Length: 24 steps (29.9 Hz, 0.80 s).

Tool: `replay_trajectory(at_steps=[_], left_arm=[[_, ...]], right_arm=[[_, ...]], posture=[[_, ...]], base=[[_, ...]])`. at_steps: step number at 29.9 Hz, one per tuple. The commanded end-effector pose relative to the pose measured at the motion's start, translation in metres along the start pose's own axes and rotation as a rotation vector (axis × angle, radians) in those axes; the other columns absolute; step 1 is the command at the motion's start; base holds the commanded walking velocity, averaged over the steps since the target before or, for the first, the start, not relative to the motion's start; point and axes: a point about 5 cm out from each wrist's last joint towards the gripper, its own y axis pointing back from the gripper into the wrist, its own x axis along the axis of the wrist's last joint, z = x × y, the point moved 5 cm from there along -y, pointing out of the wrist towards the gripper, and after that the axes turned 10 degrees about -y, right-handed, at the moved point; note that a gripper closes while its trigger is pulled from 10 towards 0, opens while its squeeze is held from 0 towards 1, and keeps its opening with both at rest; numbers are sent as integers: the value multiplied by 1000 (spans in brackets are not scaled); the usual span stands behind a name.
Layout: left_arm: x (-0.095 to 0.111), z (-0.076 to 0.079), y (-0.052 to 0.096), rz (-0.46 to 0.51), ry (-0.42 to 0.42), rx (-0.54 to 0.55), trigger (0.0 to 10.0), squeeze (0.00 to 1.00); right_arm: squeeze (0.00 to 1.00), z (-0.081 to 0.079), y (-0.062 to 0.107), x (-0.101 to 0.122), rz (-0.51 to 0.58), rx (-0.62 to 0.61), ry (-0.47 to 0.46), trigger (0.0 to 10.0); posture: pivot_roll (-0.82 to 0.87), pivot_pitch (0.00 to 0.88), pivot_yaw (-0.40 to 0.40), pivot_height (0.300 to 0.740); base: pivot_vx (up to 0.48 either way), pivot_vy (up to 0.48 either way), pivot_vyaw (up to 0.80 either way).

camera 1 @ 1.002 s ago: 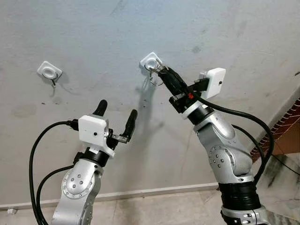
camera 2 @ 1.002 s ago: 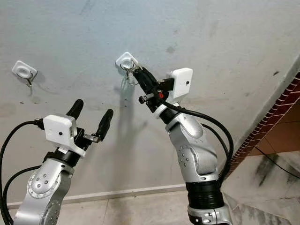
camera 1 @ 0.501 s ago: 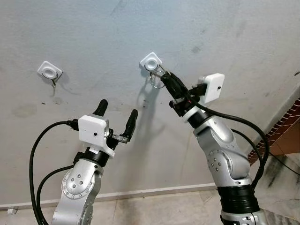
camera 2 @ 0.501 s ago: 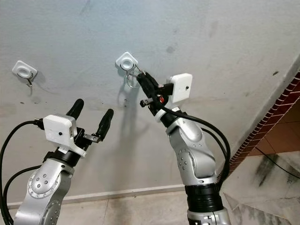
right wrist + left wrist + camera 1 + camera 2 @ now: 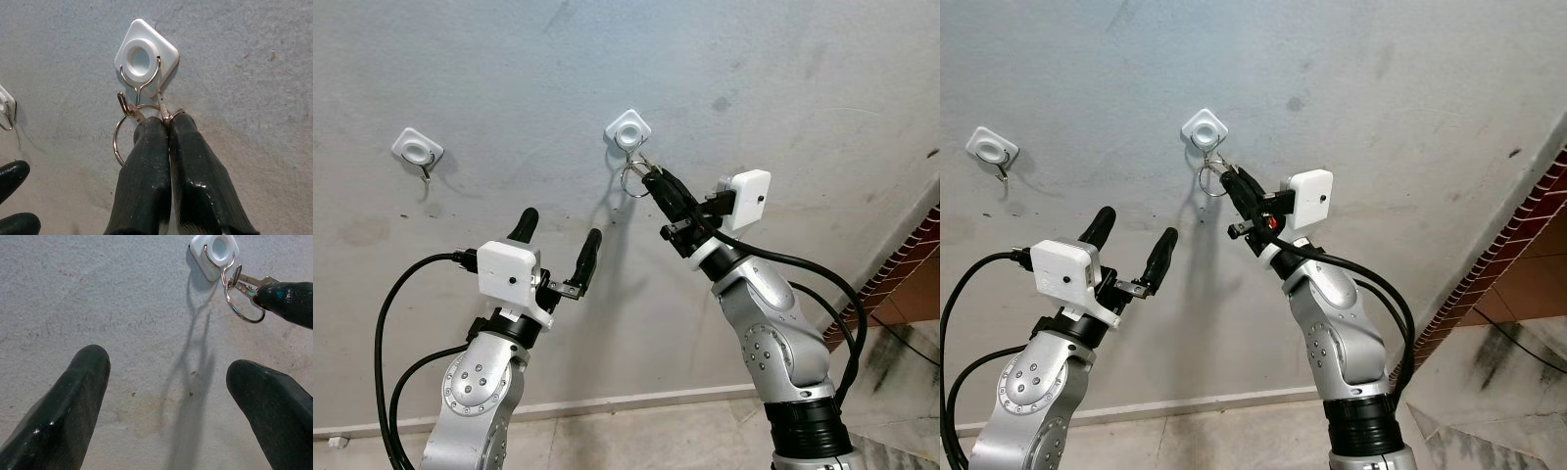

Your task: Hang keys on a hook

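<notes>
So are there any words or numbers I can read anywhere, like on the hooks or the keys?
None: no readable text anywhere.
The white hook is plain.
The other hook is plain too.
The keys in the right gripper show no readable marks.

A rough grey plastered wall (image 5: 783, 78) takes up most of the scene, marked with dark smudges and small stains. On its left part sits a second white hook (image 5: 417, 150), a square mount with a thin wire hanging below it. A pale skirting strip (image 5: 636, 399) runs along the foot of the wall above a mottled tiled floor (image 5: 666, 436). At the far right stands red brickwork (image 5: 1518, 235)
</notes>
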Motion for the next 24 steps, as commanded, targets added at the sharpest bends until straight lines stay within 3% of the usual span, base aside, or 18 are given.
replay_trajectory(at_steps=[1,17,18,24], left_arm=[[-5,1,1,-16,-3,-9,10000,0],[-6,1,0,-20,-1,-7,10000,0],[-6,1,0,-21,0,-7,10000,0],[-7,1,-1,-20,0,-9,10000,0]], right_arm=[[0,-4,1,-3,-10,13,3,10000],[0,1,7,-16,0,-105,-47,10000],[1000,1,8,-17,0,-114,-52,10000],[1000,7,9,-16,8,-139,-40,10000]], posture=[[97,47,20,740],[94,46,22,740],[93,46,23,740],[92,45,23,740]], base=[[0,0,0],[0,0,0],[0,0,0],[0,0,0]])
